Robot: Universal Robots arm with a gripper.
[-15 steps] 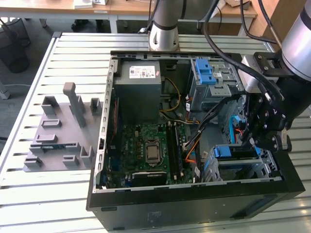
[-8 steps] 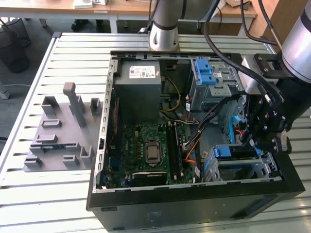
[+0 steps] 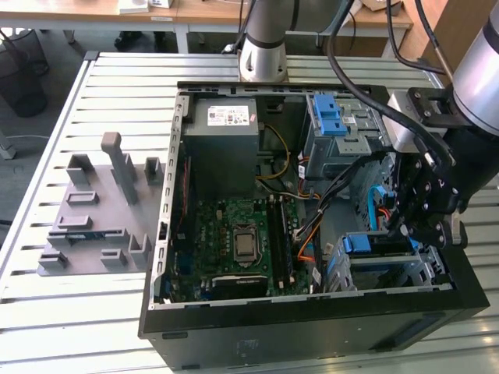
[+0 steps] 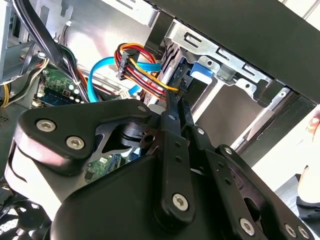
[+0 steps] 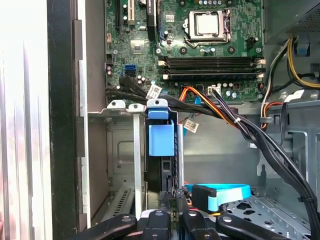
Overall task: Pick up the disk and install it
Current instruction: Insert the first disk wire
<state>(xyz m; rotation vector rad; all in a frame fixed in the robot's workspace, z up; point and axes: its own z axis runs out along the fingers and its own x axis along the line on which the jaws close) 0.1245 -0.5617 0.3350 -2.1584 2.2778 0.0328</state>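
Observation:
The disk (image 3: 366,244) stands on edge in the lower drive cage at the front corner of the open computer case, on the exterior view's right. Its blue plastic frame and tab show in both wrist views (image 5: 161,142) (image 4: 202,70). My gripper (image 3: 405,226) hangs just above that cage. Its two thin black fingers lie close together, shut, and the fingertips (image 4: 176,102) rest at or very near the disk's outer edge. In the first wrist view the gripper (image 5: 173,202) lines up with the disk's slot. Nothing sits between the fingers.
A grey power supply box (image 3: 221,125) and a second cage with a blue latch (image 3: 331,117) sit at the case's back. The motherboard (image 3: 238,234) fills the middle. Bundled cables (image 5: 235,120) and a blue flat cable (image 5: 220,192) run beside the disk. A grey fixture (image 3: 101,210) lies outside on the slatted table.

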